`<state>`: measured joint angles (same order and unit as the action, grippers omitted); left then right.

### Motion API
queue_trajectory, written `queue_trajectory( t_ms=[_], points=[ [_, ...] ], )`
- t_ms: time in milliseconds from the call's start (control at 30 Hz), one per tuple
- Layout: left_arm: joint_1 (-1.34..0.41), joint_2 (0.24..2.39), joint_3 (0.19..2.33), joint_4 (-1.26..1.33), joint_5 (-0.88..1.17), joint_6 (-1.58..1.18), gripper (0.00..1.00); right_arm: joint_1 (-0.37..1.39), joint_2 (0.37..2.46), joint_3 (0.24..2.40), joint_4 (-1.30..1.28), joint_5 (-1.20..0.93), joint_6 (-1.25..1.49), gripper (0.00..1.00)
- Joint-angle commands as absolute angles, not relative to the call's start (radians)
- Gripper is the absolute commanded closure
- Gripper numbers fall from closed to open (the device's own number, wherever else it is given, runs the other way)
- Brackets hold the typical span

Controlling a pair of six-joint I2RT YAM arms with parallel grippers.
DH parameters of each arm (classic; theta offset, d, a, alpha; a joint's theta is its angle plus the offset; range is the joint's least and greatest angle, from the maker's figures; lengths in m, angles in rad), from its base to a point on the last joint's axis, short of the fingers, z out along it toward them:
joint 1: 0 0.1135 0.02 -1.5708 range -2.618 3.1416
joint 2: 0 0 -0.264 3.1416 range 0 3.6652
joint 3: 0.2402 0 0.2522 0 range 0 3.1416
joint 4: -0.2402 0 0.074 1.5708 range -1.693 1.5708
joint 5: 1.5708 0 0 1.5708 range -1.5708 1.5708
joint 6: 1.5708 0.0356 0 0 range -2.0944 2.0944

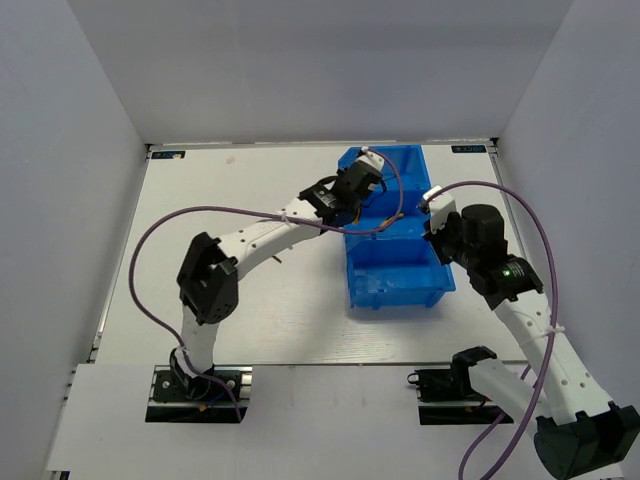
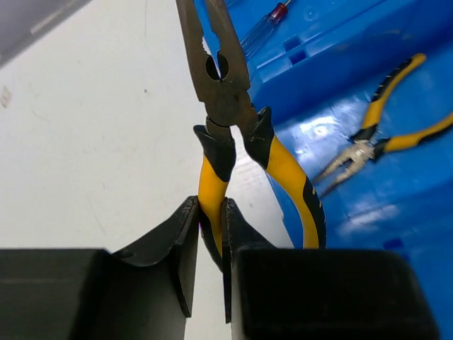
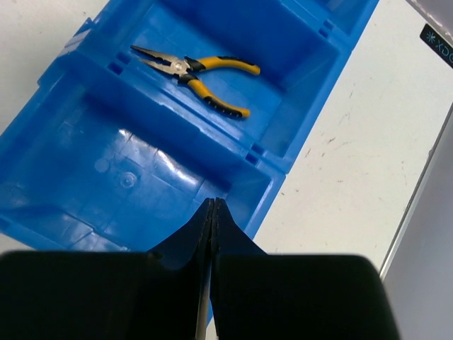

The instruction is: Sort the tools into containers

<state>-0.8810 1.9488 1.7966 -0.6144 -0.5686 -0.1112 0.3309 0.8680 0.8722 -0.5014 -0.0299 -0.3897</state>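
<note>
left fingers (image 2: 173, 251) pinched on one pliers (image 2: 225, 99) handle; right fingers (image 3: 185, 242) pressed together, empty

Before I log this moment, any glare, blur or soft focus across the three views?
Left wrist: held pliers fairly sharp, binned pliers soft, white glare on the blue bin floor. Right wrist: glare patches on the bin floor, right end effector a dark silhouette. Top external: even light, sharp throughout.
</note>
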Motion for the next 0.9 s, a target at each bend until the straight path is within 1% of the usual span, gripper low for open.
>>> queue_trajectory(
  t_ms=[0, 200, 367, 400, 467, 533, 600, 633, 700, 767, 867],
  points=[
    [-0.891, 1.986, 1.853, -0.439, -0.672, 0.084, 1.0, 0.321, 0.819, 0.853, -0.52, -0.037, -0.37, 1.0],
    [-0.9, 2.072, 1.905, -0.336, -0.68, 0.097, 1.0, 0.314, 0.756, 0.81, -0.554, -0.046, -0.35, 1.0],
    [-0.9, 2.112, 1.934, -0.334, -0.594, 0.042, 1.0, 0.31, 0.717, 0.778, -0.554, -0.055, -0.341, 1.0],
    [-0.9, 2.112, 1.934, -0.35, -0.575, 0.019, 0.98, 0.308, 0.735, 0.775, -0.551, -0.054, -0.336, 1.0],
    [-0.9, 2.123, 1.934, -0.35, -0.533, 0.008, 0.89, 0.305, 0.741, 0.772, -0.548, -0.058, -0.333, 1.0],
    [-0.9, 2.132, 1.934, -0.359, -0.502, -0.003, 0.75, 0.307, 0.753, 0.772, -0.538, -0.06, -0.334, 1.0],
    [-0.9, 2.132, 1.925, -0.37, -0.502, -0.014, 0.69, 0.305, 0.758, 0.779, -0.532, -0.064, -0.333, 1.0],
    [-0.9, 2.132, 1.916, -0.37, -0.502, -0.014, 0.64, 0.305, 0.765, 0.779, -0.529, -0.067, -0.331, 1.0],
    [-0.9, 2.132, 1.916, -0.37, -0.491, -0.014, 0.61, 0.308, 0.778, 0.787, -0.529, -0.074, -0.328, 1.0],
    [-0.9, 2.141, 1.907, -0.37, -0.491, -0.014, 0.55, 0.307, 0.781, 0.788, -0.522, -0.08, -0.325, 1.0],
    [-0.9, 2.141, 1.927, -0.388, -0.482, -0.014, 0.48, 0.307, 0.796, 0.795, -0.523, -0.083, -0.321, 1.0]
  ],
)
